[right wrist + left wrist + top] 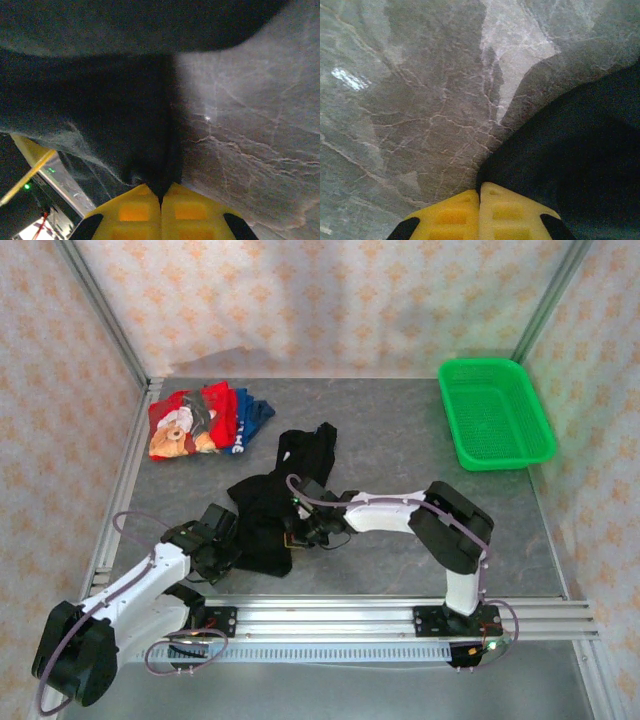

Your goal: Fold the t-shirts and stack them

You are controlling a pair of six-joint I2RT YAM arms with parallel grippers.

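Note:
The black t-shirt (272,502) lies crumpled on the grey table, between the two arms. My left gripper (228,540) is at its left edge. In the left wrist view the yellow fingers (455,215) are pressed together, with the edge of the black t-shirt (570,150) pinched at their tips. My right gripper (302,527) is at the shirt's right side. Its yellow fingers (200,212) are shut on a fold of the black t-shirt (125,120), which rises from the tips. The red t-shirt (182,422) with a cartoon print and the blue t-shirt (256,417) lie bunched together at the back left.
A green mesh basket (494,412) stands at the back right. Patterned walls close off the back and both sides. A metal rail (400,612) runs along the near edge under the arm bases.

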